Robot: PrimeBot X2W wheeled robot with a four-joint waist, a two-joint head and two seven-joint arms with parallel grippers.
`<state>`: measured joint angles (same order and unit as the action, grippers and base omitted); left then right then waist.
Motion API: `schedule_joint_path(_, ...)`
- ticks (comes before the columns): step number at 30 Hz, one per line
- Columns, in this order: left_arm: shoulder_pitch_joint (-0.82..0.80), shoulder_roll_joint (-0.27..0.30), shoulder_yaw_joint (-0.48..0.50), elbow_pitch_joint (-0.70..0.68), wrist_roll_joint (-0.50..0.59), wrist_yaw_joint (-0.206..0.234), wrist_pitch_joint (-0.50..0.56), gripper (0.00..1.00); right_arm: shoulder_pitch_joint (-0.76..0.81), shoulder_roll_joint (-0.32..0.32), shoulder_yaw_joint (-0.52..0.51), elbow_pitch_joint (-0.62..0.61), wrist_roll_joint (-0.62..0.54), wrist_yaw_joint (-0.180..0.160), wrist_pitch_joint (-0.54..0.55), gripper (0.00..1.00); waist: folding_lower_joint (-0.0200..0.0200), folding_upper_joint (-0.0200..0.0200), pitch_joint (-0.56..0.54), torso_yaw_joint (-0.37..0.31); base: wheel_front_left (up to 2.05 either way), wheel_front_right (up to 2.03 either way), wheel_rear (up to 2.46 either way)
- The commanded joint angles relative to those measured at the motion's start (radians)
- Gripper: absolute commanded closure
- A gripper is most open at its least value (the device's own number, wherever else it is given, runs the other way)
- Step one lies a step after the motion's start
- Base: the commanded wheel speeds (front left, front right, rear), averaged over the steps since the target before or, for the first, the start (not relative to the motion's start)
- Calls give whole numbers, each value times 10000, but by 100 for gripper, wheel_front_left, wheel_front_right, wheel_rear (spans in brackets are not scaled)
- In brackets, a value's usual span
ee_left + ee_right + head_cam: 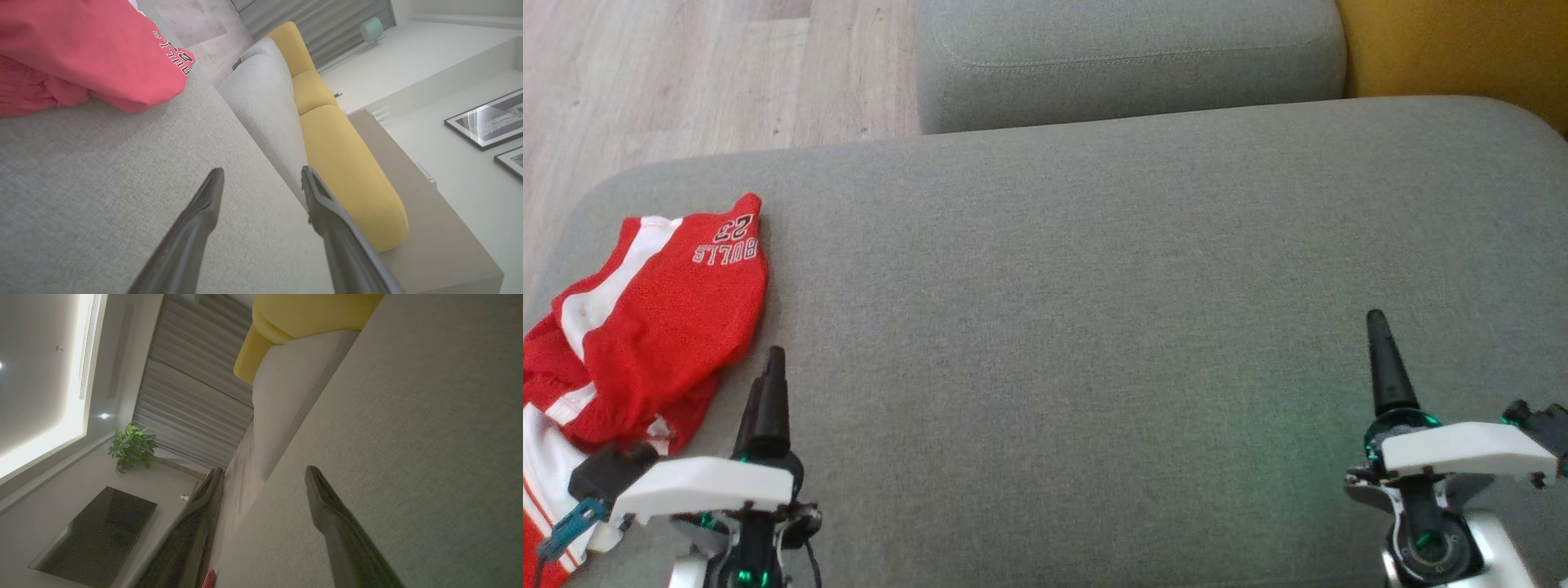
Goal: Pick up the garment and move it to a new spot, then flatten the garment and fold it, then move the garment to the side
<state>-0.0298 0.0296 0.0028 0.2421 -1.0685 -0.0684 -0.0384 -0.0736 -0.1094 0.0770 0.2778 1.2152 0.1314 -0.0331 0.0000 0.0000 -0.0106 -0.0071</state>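
Observation:
The garment (645, 327) is a red jersey with white stripes and "BULLS 23" lettering, lying crumpled at the left end of the grey sofa seat (1078, 310). My left gripper (768, 363) hovers just right of its lower edge, open and empty. In the left wrist view the garment (90, 53) lies up and to the left of the open left gripper (261, 175), apart from it. At the lower right, my right gripper (1376, 327) is far from the garment; the right wrist view shows this gripper (261, 473) open over bare cushion.
A second grey cushion (1127, 57) sits behind the seat, with a yellow cushion (1462, 49) at the far right. Wooden floor (686, 73) lies beyond the seat's left and far edges. A wooden ledge (433, 228) runs behind the yellow cushions.

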Motion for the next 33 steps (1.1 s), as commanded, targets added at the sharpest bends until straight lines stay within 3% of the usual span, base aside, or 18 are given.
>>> schedule_joint_path(1, -637, 134, -1, -456, 549, 71, -136, 0, -725, -209, 250, -302, -482, -3, -172, 0, 0, 0, -15, 3, 0, 0, 0)
schedule_joint_path(14, -592, 204, -318, -528, 2896, 421, -486, 0, -827, -347, 618, -49, -2824, -4, -525, 0, 0, 0, -85, -13, 0, 0, 0)
schedule_joint_path(33, -771, 249, -709, -659, 5387, 961, -1043, 0, -955, 7, 173, -100, -5894, -5, -1086, 0, 0, 0, -120, -28, 0, 0, 0)
